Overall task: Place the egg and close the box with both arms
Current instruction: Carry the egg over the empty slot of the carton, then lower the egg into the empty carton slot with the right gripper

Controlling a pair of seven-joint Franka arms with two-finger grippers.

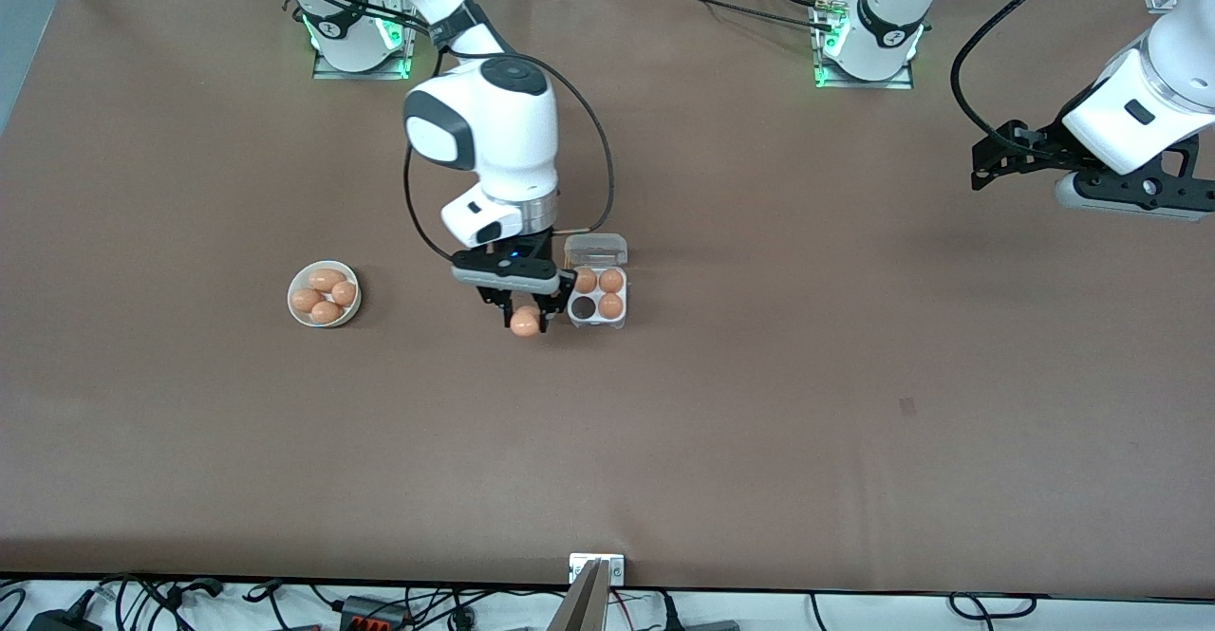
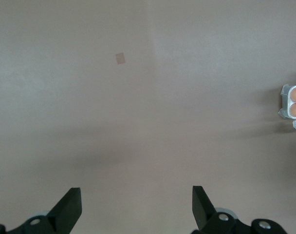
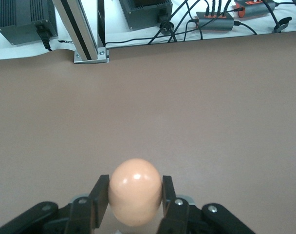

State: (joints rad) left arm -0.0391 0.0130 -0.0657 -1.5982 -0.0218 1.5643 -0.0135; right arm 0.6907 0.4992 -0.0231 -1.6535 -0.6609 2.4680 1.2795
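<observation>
My right gripper [image 1: 524, 316] is shut on a light-brown egg [image 1: 524, 323] and holds it well above the table, beside the clear box [image 1: 598, 324] toward the right arm's end. In the right wrist view the egg [image 3: 135, 191] sits between both fingers. The box's lid [image 1: 595, 250] stands open. Three eggs lie in it, and the dark cell [image 1: 581, 307] closest to the held egg is empty. My left gripper [image 1: 980, 164] is open and empty, raised over bare table at the left arm's end. The left wrist view shows its spread fingers [image 2: 70, 207] and the box's edge [image 2: 284, 102].
A round white bowl [image 1: 296, 313] holding several brown eggs stands toward the right arm's end, level with the box. A small dark patch [image 1: 907, 406] marks the table. A metal bracket [image 1: 596, 569] sits at the table's near edge.
</observation>
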